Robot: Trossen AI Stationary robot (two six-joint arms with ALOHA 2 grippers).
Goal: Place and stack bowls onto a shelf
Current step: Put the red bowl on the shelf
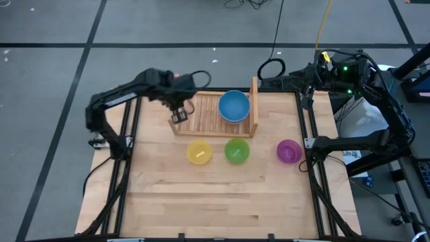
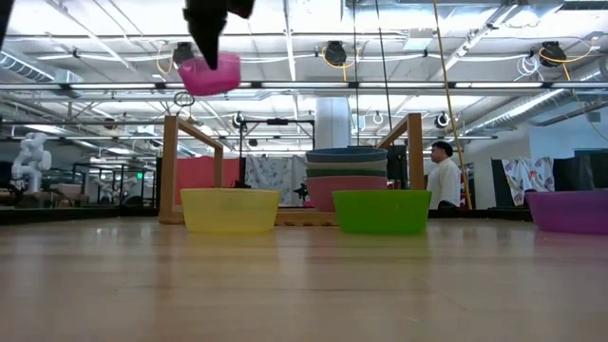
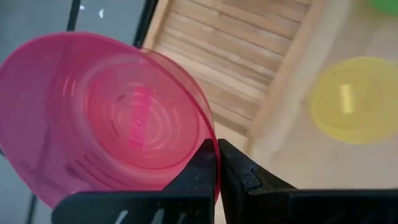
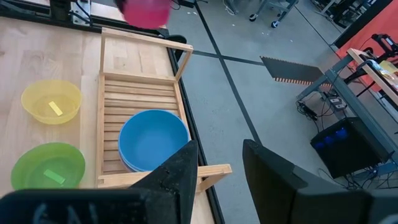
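Observation:
My left gripper (image 3: 216,152) is shut on a pink bowl (image 3: 112,118) and holds it high above the left end of the shelf (image 1: 201,115); the low view shows the pink bowl (image 2: 209,74) well above the shelf's left upright (image 2: 170,166). A stack of bowls with a blue bowl (image 1: 234,106) on top rests on the shelf's slatted base at its right end. The yellow bowl (image 1: 199,152), light green bowl (image 1: 236,150) and purple bowl (image 1: 289,151) stand on the table in a row in front of the shelf. My right gripper (image 4: 217,152) is open, beyond the table's far right corner. My left gripper pinches the pink bowl's rim (image 3: 211,134), one finger on each side of the thin wall. The fingers (image 2: 211,43) come down from above. The bowl is lifted clear, hangs below the fingers and tips slightly.
The shelf's right upright (image 1: 254,107) stands right next to the blue stack. The left half of the slatted base (image 1: 198,114) is bare. Wide bare tabletop (image 1: 215,202) lies toward the near edge. A person (image 2: 443,176) stands in the room behind the table.

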